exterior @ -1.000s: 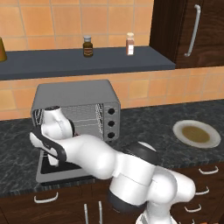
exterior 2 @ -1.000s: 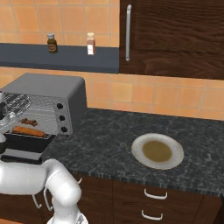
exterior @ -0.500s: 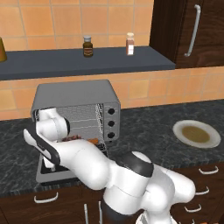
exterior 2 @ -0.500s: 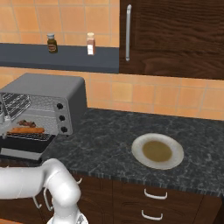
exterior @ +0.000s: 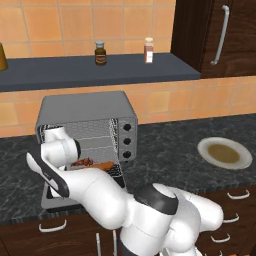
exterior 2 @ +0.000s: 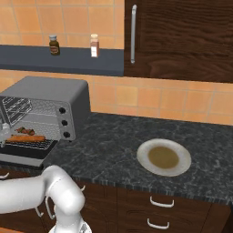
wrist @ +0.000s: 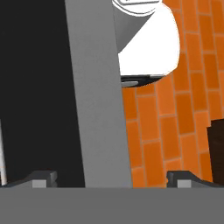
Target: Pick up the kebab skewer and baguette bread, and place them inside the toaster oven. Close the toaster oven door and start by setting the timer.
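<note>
Hand view shows you the gripper (wrist: 111, 178) spread wide astride the toaster oven door (wrist: 98, 92) edge, while the baguette bread (exterior 2: 26, 138) and kebab skewer (exterior 2: 25, 131) lie inside the toaster oven (exterior 2: 54, 98), an empty plate (exterior 2: 144, 163) well apart to its right.

the toaster oven door (exterior 2: 22, 154) lies open and flat, sticking out over the front of the surface (exterior 2: 109, 145). the baguette bread (exterior 2: 25, 138) and kebab skewer (exterior 2: 26, 131) fill the rack. lots of bare room lies between the toaster oven (exterior: 90, 125) and the plate (exterior 2: 164, 157).
</note>
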Tool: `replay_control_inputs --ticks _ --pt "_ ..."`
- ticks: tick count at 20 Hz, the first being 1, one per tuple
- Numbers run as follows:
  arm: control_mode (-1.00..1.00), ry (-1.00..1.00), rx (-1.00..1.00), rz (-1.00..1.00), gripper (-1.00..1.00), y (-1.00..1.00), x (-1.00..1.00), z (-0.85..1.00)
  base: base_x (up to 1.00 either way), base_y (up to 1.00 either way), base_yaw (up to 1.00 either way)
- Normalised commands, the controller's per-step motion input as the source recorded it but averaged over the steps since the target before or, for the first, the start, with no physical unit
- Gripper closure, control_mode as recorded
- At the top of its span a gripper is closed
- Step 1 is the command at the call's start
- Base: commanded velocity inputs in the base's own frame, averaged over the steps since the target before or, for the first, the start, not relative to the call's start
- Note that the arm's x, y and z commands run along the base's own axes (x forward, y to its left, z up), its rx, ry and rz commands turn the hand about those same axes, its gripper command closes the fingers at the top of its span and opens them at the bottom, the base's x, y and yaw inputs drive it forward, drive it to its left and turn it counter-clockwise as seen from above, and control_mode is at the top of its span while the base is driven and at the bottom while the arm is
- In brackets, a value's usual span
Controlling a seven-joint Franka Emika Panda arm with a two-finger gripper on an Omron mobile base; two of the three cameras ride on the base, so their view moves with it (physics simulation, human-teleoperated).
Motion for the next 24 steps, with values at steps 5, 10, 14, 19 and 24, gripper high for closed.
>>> replay_control_inputs --ticks 5,10,14,19,24 --pt "-1.0 0.0 -0.08 -0.06 -1.0 0.1 -0.31 0.13 0.0 0.0 0.0" --pt "-1.0 0.0 -0.07 -0.03 -1.0 0.24 -0.66 0.16 0.0 0.0 0.0" --pt "-1.0 0.0 -0.04 -0.04 -1.0 0.04 -0.9 0.09 0.0 0.0 0.0" --pt "-1.0 0.05 -0.12 -0.16 -1.0 -0.03 0.06 -0.13 0.0 0.0 0.0" --pt "-1.0 0.0 -0.12 -0.1 -1.0 -0.04 0.36 -0.02 0.0 0.0 0.0"
